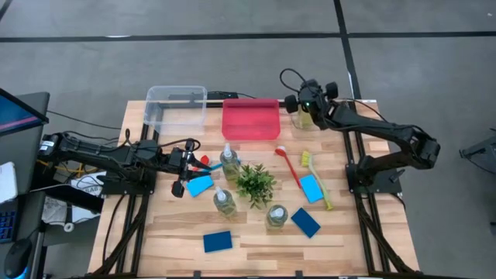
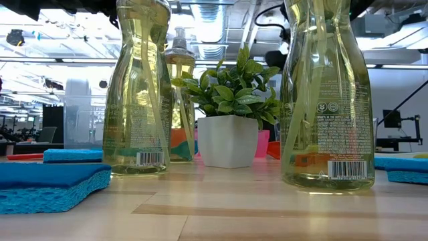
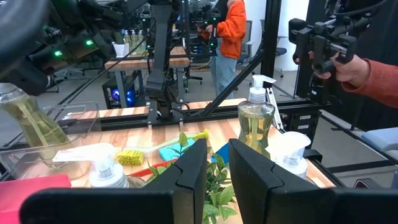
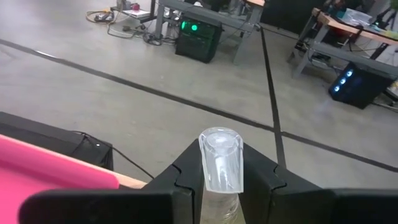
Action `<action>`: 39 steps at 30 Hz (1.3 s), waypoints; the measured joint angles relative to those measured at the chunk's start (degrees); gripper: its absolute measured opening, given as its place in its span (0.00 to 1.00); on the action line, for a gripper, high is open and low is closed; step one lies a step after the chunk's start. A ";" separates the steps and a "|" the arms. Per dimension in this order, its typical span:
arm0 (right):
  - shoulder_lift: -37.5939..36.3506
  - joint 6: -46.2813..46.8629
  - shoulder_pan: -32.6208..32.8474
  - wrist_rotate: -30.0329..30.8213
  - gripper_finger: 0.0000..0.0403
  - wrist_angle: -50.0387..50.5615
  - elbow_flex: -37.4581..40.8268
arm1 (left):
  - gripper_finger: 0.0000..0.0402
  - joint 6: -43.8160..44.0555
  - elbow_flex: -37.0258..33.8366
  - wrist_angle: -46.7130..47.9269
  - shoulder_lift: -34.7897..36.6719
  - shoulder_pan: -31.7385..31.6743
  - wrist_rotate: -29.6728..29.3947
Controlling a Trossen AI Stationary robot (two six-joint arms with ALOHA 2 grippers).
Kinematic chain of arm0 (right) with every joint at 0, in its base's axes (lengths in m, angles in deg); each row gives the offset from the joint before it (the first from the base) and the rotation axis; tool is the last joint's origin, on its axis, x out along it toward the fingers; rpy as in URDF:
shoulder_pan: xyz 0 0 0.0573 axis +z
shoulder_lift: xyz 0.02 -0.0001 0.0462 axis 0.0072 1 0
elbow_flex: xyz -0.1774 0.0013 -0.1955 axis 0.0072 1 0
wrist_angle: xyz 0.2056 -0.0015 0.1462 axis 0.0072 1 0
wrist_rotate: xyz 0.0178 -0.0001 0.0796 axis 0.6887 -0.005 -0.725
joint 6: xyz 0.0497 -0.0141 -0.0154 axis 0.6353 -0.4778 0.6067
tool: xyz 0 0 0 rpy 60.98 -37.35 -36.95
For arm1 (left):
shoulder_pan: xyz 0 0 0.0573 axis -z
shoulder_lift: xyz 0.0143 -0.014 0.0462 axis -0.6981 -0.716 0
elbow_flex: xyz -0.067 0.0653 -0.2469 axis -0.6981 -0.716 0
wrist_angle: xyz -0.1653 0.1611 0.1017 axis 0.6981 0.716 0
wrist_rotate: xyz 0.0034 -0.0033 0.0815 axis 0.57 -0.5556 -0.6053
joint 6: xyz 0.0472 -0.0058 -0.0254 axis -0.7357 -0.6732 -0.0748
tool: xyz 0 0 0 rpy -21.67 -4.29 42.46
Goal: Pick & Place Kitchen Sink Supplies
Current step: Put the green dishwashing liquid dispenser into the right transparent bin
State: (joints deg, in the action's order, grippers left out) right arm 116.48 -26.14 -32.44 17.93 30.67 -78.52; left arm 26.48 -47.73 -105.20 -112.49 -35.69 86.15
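My right gripper [image 1: 299,104] is at the table's far edge, just right of the pink bin [image 1: 251,118]. It is shut on a clear pump bottle of yellow-green liquid [image 1: 304,118]. My left gripper [image 1: 194,164] waits at the table's left, pointing level toward the right. Its fingers are a narrow gap apart with nothing between them [image 3: 217,177]. Three more bottles [image 1: 229,159] [image 1: 224,200] [image 1: 276,217] stand upright mid-table. Blue sponges [image 1: 199,184] [image 1: 311,188] [image 1: 218,241] lie flat. A red brush [image 1: 288,167] and a yellow brush [image 1: 318,182] lie on the wood. My right gripper pinches the bottle's clear pump top [image 4: 221,163] between its two fingers, one on each side. The fingers slope down toward the table's far side, across the upright neck. The body [image 3: 28,121] hangs below, leaning a little. Its base is hidden, so I cannot tell whether it is lifted.
A clear bin [image 1: 177,108] stands left of the pink bin at the far edge. A leafy plant in a white pot [image 1: 255,182] stands mid-table among the bottles. Beyond the table's right edge a person's hand holds a black device [image 3: 323,37]. Bare wood lies along the near edge.
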 joint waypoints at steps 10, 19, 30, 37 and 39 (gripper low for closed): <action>0.00 2.29 -1.45 -0.30 0.16 -0.50 0.26 | 0.17 0.00 0.00 0.00 0.01 0.00 0.00; 0.95 2.76 -1.44 -1.27 0.16 -1.70 0.26 | 0.17 0.00 0.00 0.00 0.00 -0.01 0.00; 7.09 2.34 -1.95 -0.47 0.16 -7.62 -0.04 | 0.17 0.00 0.00 0.01 -0.01 0.00 0.00; 6.94 2.22 -1.28 -0.56 0.16 -7.00 -0.02 | 0.17 0.00 0.00 0.03 0.01 -0.01 0.00; 6.78 0.78 -1.29 -0.72 0.16 -6.71 -0.02 | 0.17 0.00 0.00 0.03 0.01 -0.01 0.00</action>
State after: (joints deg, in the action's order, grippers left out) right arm 123.26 -25.35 -33.73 17.21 23.96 -78.54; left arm 26.48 -47.73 -105.17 -112.47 -35.70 86.15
